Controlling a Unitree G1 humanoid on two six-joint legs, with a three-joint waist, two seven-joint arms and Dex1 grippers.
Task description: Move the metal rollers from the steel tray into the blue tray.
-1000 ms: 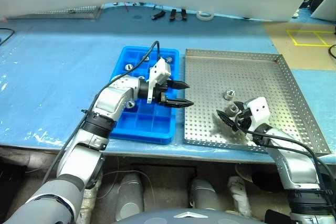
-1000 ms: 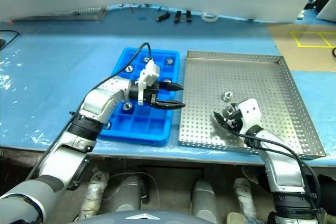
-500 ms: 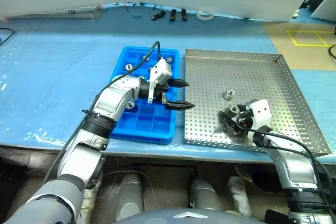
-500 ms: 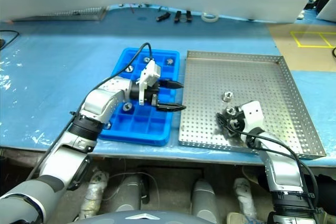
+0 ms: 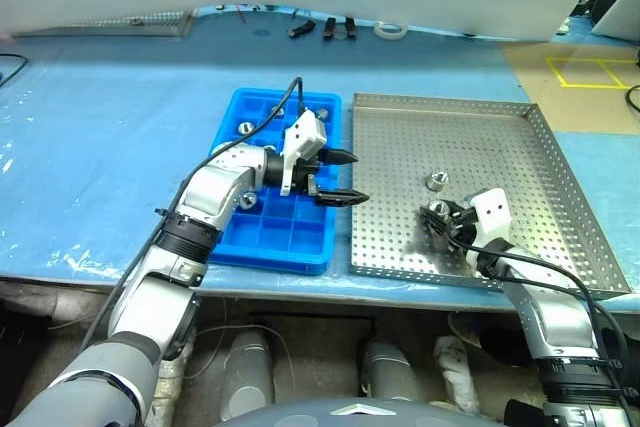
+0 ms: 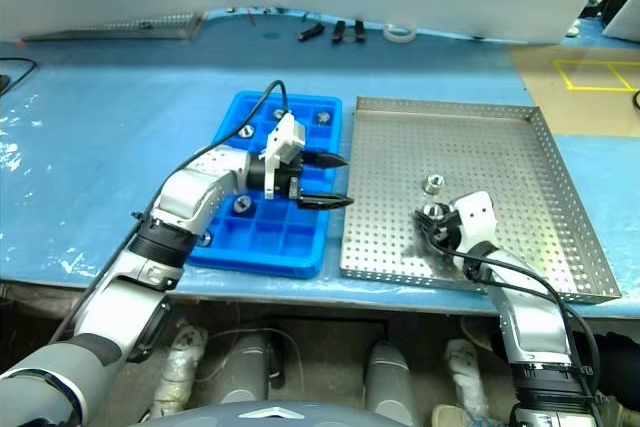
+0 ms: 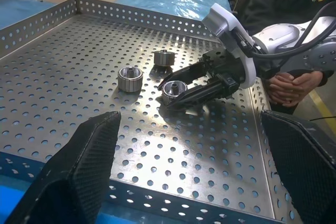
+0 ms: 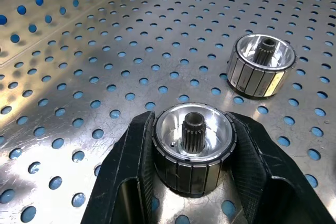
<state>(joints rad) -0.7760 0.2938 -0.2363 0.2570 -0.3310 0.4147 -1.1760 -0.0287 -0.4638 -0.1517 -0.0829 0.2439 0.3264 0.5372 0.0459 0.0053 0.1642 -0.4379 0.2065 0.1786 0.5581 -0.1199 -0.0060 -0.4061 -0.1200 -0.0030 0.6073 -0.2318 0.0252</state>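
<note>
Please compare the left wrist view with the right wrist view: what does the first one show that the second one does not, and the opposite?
The left wrist view adds the open left gripper, a third metal roller, the steel tray's raised rim and a person's clasped hands. The right wrist view adds a close look at the gripped roller, with its toothed centre. Both share the right gripper shut on that roller on the tray's holed floor, with a loose roller nearby.
</note>
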